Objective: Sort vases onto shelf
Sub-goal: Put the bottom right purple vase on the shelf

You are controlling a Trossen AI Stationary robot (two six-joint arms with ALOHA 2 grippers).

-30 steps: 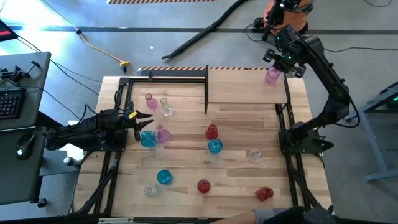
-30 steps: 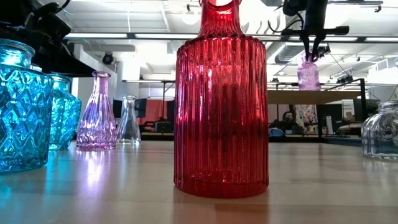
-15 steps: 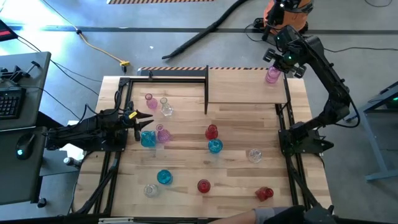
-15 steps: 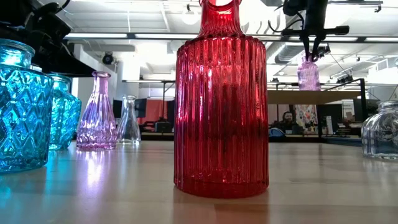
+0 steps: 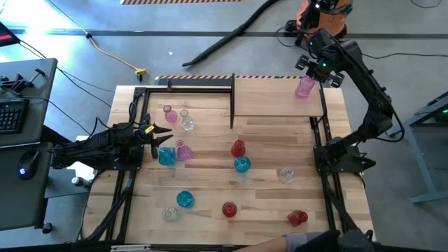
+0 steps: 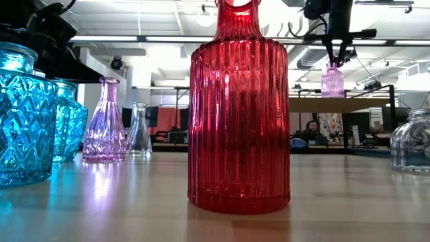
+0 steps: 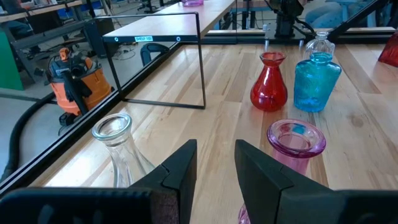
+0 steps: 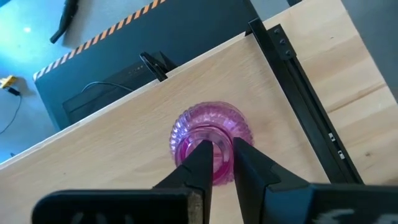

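Altogether twelve vases: one pink vase point(image 5: 306, 86) on the shelf point(image 5: 276, 98), right pincer point(image 5: 313, 72) narrowly straddling its neck.

An orange vacuum point(image 5: 320, 10) and black hose point(image 5: 231, 38) lie beyond the right gripper point(image 5: 309, 75). A keyboard point(image 5: 10, 115) and mouse point(image 5: 26, 162) sit behind the left gripper point(image 5: 168, 134).

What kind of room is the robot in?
Probably a workshop or robot lab: bare concrete floor with cables, an orange shop vacuum, and more workbenches beyond the table.
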